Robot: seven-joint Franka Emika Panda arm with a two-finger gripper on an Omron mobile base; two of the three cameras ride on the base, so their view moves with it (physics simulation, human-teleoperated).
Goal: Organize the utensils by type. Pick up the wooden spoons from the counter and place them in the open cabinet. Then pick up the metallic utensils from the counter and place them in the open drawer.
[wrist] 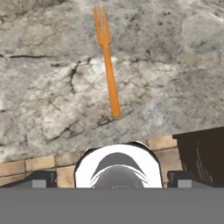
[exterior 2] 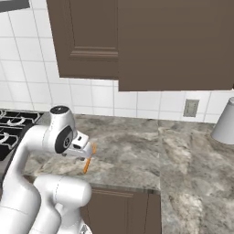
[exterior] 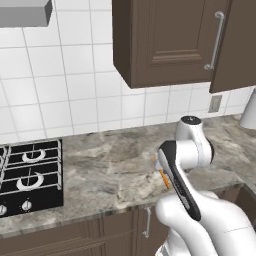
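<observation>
Pincer (wrist: 112,177) spread wide, holding nothing, poised above grey-brown marbled stone table (wrist: 52,87); only finger tips (wrist: 41,178) visible, at bottom edge of hand view. Slim bright orange fork (wrist: 108,61) flat on table, straight ahead of pincer, tines pointing away, untouched. In base views fork (exterior 2: 87,161) half hidden behind white arm, near table front edge. Pale object (exterior 2: 225,122) at right cut off, hard to identify. Dark brown wall cabinet (exterior: 165,42) above, top cropped
</observation>
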